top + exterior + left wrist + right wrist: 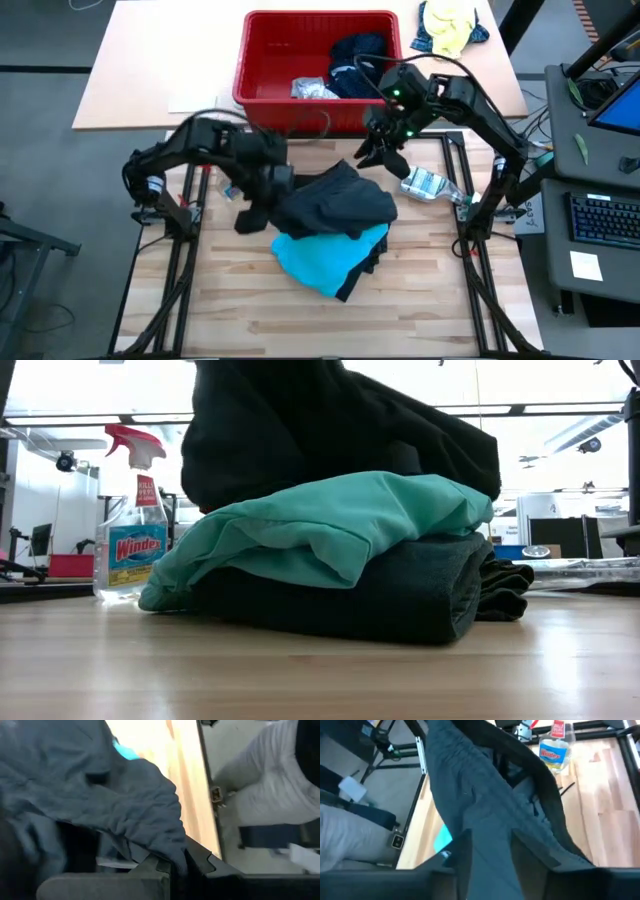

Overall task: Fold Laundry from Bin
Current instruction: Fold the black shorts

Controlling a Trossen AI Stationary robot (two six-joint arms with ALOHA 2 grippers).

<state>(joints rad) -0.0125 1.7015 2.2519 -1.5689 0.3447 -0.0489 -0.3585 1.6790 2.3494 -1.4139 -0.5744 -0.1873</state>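
The left hand [252,215] is closed on the dark garment [335,200], gripping its edge at the left end; the cloth runs from it across to the right hand and drapes over the pile just beside it. In the left wrist view the grey folds fill most of the picture and run down to the fingers, with a sliver of turquoise showing past them. The right hand [375,152] sits at the far right end of the same garment. Its fingers [461,851] stand apart with the cloth lying just beyond them.

Under the dark garment, between the two hands and nearer the front edge of the bench [420,310], lies the turquoise shirt [325,260] on top of a folded dark grey piece [400,600]. In the low view the hanging black cloth cuts off at the top, hiding both hands.

Beside the right hand, toward the bench's right rail, a clear plastic bottle [432,186] lies on its side in the high view.

Beyond both hands stands the red bin [262,60]. It holds a navy garment [358,58] heaped toward the right wall and a light grey piece [312,89] against the near wall; the rest of its floor is bare red. The right arm crosses over the bin's near right corner. Farther right of the bin lies a yellow-and-blue bundle [450,25], partly cut off by the top edge.
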